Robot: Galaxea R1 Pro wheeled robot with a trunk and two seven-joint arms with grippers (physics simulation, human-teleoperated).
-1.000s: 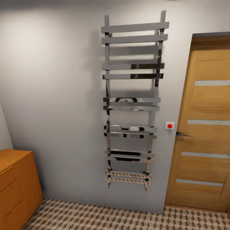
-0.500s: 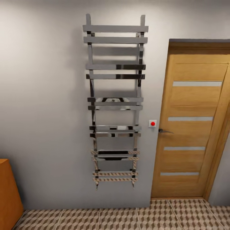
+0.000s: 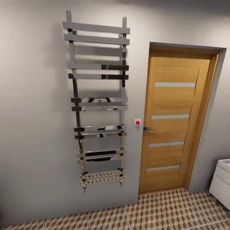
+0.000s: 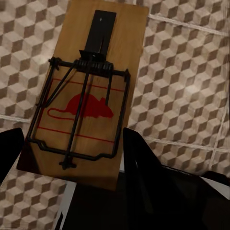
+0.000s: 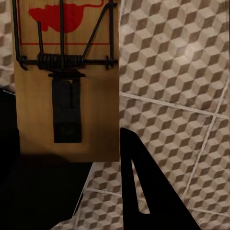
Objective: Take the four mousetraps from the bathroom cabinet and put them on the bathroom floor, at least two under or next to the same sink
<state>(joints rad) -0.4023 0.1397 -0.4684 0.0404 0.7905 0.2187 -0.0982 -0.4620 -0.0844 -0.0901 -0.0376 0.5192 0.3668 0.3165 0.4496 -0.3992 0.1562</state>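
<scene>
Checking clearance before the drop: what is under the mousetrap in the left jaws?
Cube-patterned bathroom floor tiles show beneath and around the mousetrap. The floor directly below the board is covered by it.

The head camera faces a grey wall from mid-room, level and well back, taking in a towel rail point(image 3: 97, 102), a door point(image 3: 174, 118) and a strip of floor point(image 3: 153, 212) along the wall's foot. Each wrist camera looks steeply down along its fingers, close to a mousetrap point(image 4: 88, 93) and another mousetrap point(image 5: 67, 79). All three views share the cube-patterned floor tiles.
</scene>
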